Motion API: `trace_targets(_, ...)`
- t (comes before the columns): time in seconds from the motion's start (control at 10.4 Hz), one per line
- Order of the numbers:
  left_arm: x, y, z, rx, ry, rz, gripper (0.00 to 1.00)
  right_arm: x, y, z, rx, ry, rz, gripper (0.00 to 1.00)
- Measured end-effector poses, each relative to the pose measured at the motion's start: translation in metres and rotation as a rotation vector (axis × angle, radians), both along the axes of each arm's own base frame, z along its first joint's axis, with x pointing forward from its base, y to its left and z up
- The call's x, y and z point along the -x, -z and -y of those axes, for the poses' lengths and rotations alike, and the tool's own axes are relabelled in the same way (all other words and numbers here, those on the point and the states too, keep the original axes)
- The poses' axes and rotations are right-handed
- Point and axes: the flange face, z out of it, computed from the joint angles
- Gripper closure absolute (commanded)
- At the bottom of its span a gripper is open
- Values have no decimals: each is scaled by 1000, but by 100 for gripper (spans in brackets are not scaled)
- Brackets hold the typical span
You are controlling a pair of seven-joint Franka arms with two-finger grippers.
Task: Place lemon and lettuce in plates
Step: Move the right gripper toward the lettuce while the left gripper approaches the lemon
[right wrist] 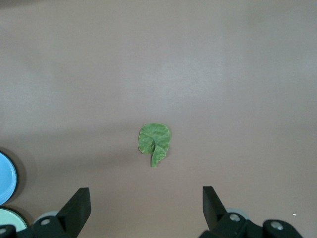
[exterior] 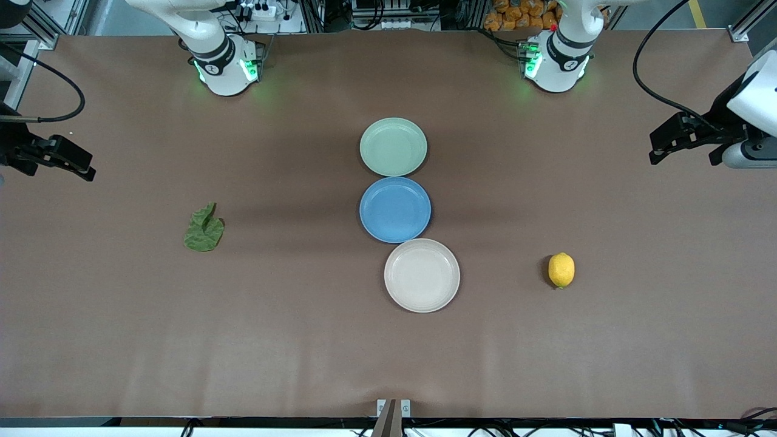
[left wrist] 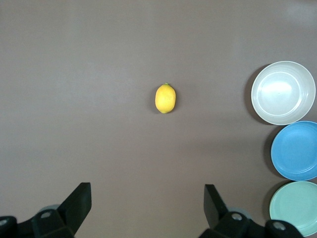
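Both grippers hang with their jaws spread wide and nothing between them. The left gripper [exterior: 658, 149] is held high over the table [exterior: 121, 340] at the left arm's end, its arm bent in from the edge of the front view; its wrist view looks straight down past the two dark fingers [left wrist: 79, 201] onto the lemon [left wrist: 165, 98]. The right gripper [exterior: 85, 170] is poised the same way over the right arm's end, fingers [right wrist: 77, 206] apart above the lettuce [right wrist: 154, 141]. The lemon [exterior: 561, 270] lies on the bare table toward the left arm's end, well apart from the plates. The lettuce [exterior: 204, 229] lies flat toward the right arm's end. In the middle stand three plates in a touching row: the green plate [exterior: 393, 147] farthest from the front camera, the blue plate [exterior: 395, 209] between, the white plate [exterior: 422, 275] nearest. All three are empty.
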Motion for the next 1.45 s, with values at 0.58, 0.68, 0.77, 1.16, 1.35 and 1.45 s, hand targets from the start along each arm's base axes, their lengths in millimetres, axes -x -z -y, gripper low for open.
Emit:
trace_targets(0.58,-2,3,-23,18,-10,-15,0,0,1,0,0,0,-2,0)
trace_targets(0.68,-4,9,-33,47,24,-31,0,0,2,0,0,0,-3,0)
trace_targets(0.77,-7,19,-37,57,51,-50,0,-2,7,0,0,-1,1,0)
trace_targets(1.16,-26,79,-25,60,46,-143,0,-16,68,2,-1,-3,3,0)
trace_targets(1.35,-38,125,-12,62,37,-128,0,-18,111,5,-1,-4,-19,0)
trace_targets(1.45,-43,154,-11,62,32,-109,0,-16,132,4,-2,-6,-34,0)
